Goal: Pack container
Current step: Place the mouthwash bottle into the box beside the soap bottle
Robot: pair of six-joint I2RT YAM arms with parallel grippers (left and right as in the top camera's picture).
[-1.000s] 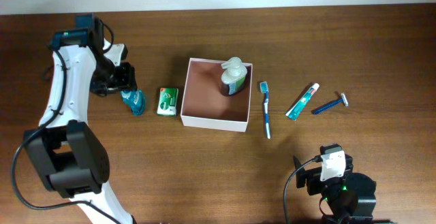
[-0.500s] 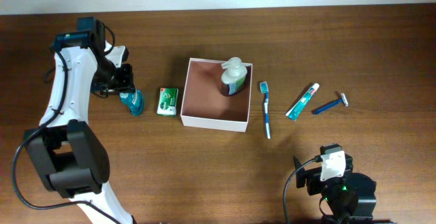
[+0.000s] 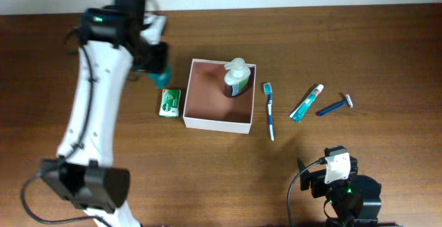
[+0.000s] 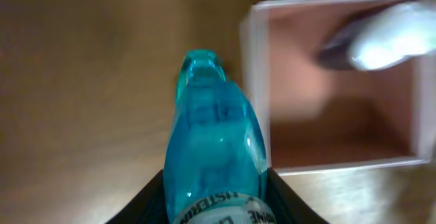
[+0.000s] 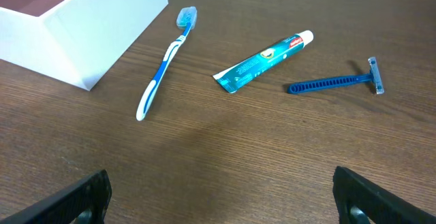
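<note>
The container (image 3: 216,121) is a square white box with a pinkish-brown inside, at the table's middle; it also shows in the left wrist view (image 4: 340,129) and the right wrist view (image 5: 88,26). A pump bottle (image 3: 236,76) stands inside it at the back right. My left gripper (image 3: 157,70) is shut on a blue mouthwash bottle (image 4: 214,149) and holds it above the table just left of the container's back left corner. My right gripper (image 5: 218,197) is open and empty near the front edge.
A green soap packet (image 3: 169,103) lies left of the container. A blue toothbrush (image 3: 268,110), a toothpaste tube (image 3: 306,103) and a blue razor (image 3: 335,105) lie right of it; the right wrist view shows the toothbrush (image 5: 163,67), the tube (image 5: 262,60) and the razor (image 5: 334,82).
My left gripper has lifted the mouthwash bottle off the table and carried it right and back, towards the container. The right arm has not moved.
</note>
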